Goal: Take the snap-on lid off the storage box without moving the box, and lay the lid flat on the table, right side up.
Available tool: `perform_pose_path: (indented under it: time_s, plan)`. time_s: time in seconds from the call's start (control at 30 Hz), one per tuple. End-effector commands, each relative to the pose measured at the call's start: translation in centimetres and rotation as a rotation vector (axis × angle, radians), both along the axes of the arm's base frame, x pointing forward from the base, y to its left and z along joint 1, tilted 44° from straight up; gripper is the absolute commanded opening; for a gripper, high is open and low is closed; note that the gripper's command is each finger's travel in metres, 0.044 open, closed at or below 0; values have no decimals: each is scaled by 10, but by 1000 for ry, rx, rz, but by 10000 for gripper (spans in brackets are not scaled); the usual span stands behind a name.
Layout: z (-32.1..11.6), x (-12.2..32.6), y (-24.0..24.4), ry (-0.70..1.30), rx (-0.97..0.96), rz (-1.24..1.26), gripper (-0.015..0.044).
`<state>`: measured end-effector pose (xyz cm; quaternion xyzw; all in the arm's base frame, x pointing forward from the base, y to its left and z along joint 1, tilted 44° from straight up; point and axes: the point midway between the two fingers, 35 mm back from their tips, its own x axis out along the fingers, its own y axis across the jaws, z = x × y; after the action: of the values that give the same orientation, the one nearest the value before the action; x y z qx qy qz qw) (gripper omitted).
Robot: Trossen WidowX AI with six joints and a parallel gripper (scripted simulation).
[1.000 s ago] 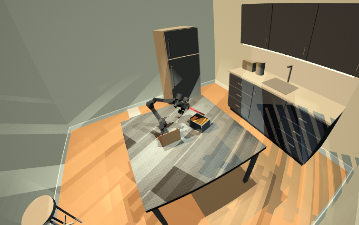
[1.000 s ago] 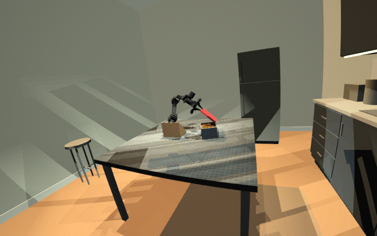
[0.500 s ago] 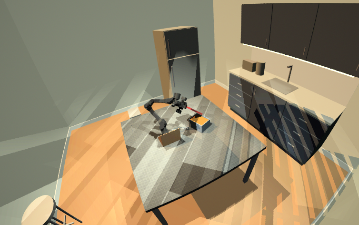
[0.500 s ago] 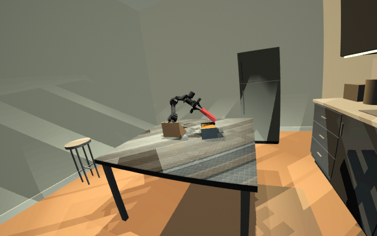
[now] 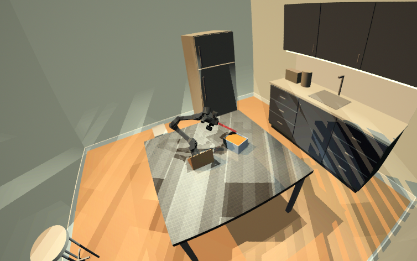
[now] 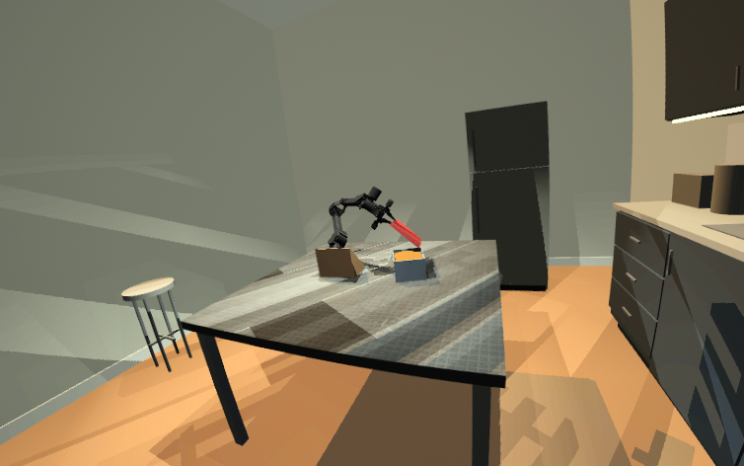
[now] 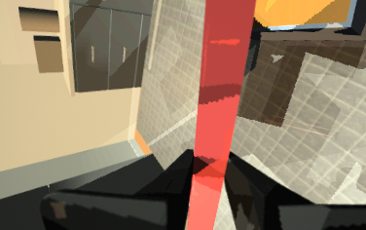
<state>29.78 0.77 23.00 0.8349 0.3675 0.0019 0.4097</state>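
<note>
The red lid point(image 5: 227, 127) point(image 6: 406, 233) point(image 7: 220, 83) is off the box, in the air, tilted steeply with its far end lower. My gripper point(image 5: 217, 123) point(image 6: 392, 220) point(image 7: 207, 157) is shut on the lid's near edge; in the wrist view the lid shows nearly edge-on between the fingers. The blue-grey storage box point(image 5: 241, 147) point(image 6: 409, 271) stands upright and open on the table point(image 5: 197, 197) point(image 6: 428, 335), with orange showing inside. The lid is behind and above the box in the top and exterior views; its low end is near the box's back rim. Whether they touch I cannot tell.
A brown wedge-shaped block point(image 5: 202, 160) point(image 6: 334, 263) stands on the table in front of the arm's base, left of the box. The table's far edge lies behind the arm. A stool point(image 5: 49, 243) point(image 6: 148, 288), a fridge and kitchen counters stand away from the table.
</note>
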Motion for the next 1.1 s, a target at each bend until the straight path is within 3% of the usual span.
perform_pose_path:
  time_s: [0.0, 1.07]
  plan:
    - [6, -3, 5, -1, -2, -7, 0]
    - [47, -31, 47, 0, -1, -7, 0]
